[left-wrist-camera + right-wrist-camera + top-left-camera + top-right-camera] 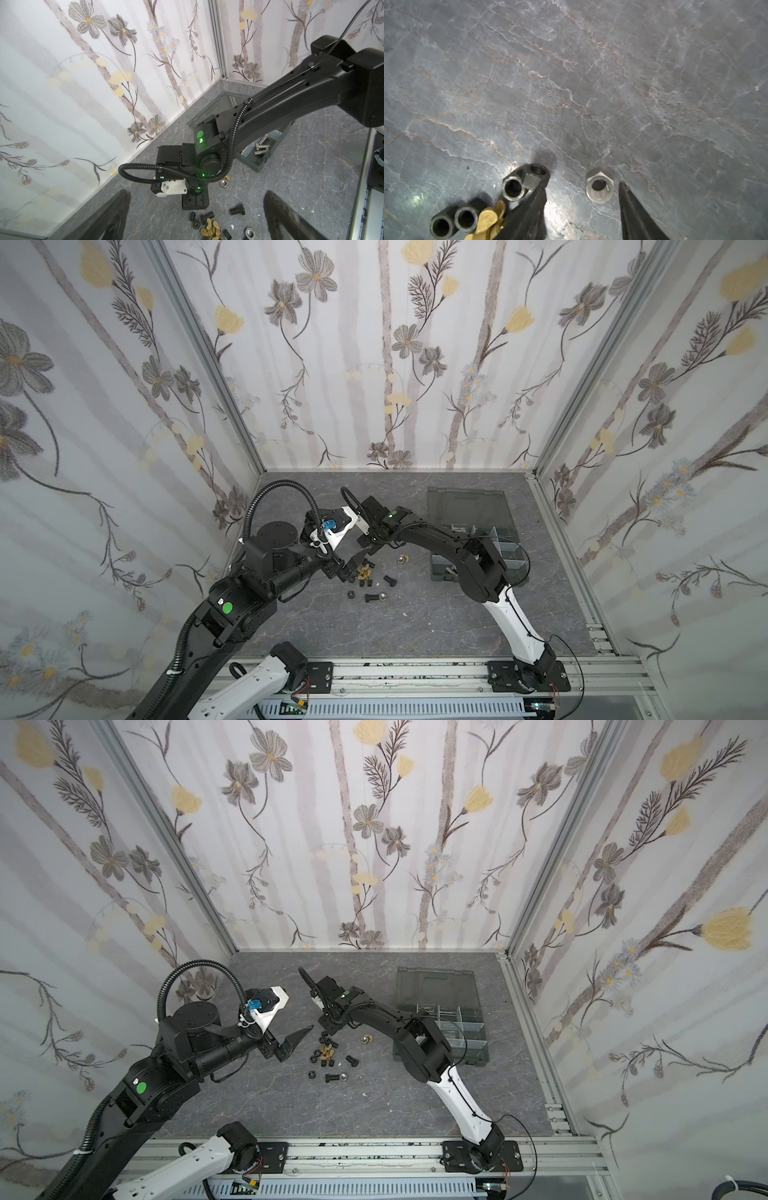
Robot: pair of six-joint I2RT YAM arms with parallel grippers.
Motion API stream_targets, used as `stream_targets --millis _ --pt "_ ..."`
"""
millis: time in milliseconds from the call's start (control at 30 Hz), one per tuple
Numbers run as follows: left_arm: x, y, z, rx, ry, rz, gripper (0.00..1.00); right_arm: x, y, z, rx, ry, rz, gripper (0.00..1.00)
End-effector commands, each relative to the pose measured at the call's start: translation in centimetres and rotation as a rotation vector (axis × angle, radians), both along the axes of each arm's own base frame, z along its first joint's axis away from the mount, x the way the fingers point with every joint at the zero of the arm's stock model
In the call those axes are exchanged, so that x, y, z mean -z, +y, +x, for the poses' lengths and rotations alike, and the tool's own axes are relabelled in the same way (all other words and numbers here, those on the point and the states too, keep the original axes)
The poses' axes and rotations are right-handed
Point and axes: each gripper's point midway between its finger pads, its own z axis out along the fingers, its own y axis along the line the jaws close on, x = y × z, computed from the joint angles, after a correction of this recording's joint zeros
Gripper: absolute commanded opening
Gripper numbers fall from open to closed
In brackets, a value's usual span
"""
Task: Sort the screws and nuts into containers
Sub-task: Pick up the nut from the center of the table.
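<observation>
The step in hand is judged to be the pick of a single silver nut (pixel 600 188): the right gripper (pixel 581 182) is seen lowered to the table (pixel 374 1106) with its jaws partly spread and nothing clamped. The nut lies flat between them, close to one fingertip and apart from the other, while a black nut (pixel 534 174) lies right at the tip of the opposite finger. The left gripper (pixel 197 194) is held beside the heap with its fingers (pixel 286 218) spread wide and nothing between them. The loose nuts (pixel 326 1052) and two black screws (pixel 352 1060) are gathered near the middle of the table, with brass wing nuts (pixel 488 220) among them. The containers (pixel 471 1049) stand toward the table's right edge with the lid (pixel 436 986) folded back toward the far edge, and silver screws (pixel 262 146) are already laid in one compartment. The next move is judged to call for the jaws to be closed squarely on the silver nut without the black neighbour being dragged along, then a lift and a carry to a compartment kept apart from the screws. No brand, label or writing can be read anywhere; only plain green round stickers (pixel 141 1088) are shown on the arms
</observation>
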Motion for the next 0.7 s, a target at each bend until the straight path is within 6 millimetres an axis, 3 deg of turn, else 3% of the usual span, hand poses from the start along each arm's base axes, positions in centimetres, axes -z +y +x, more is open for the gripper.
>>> stream_targets --millis 0,267,667 --pt "-0.5 0.0 0.0 0.001 -0.021 -0.006 1.00 0.8 -0.3 0.0 -0.001 0.010 -0.022 0.56" --pt "-0.4 0.0 0.0 0.001 -0.020 -0.004 1.00 1.8 -0.8 0.5 0.014 -0.004 -0.054 0.55" --pt "-0.4 0.2 0.0 -0.005 -0.023 -0.003 1.00 3.3 -1.4 0.5 0.020 0.019 -0.077 0.34"
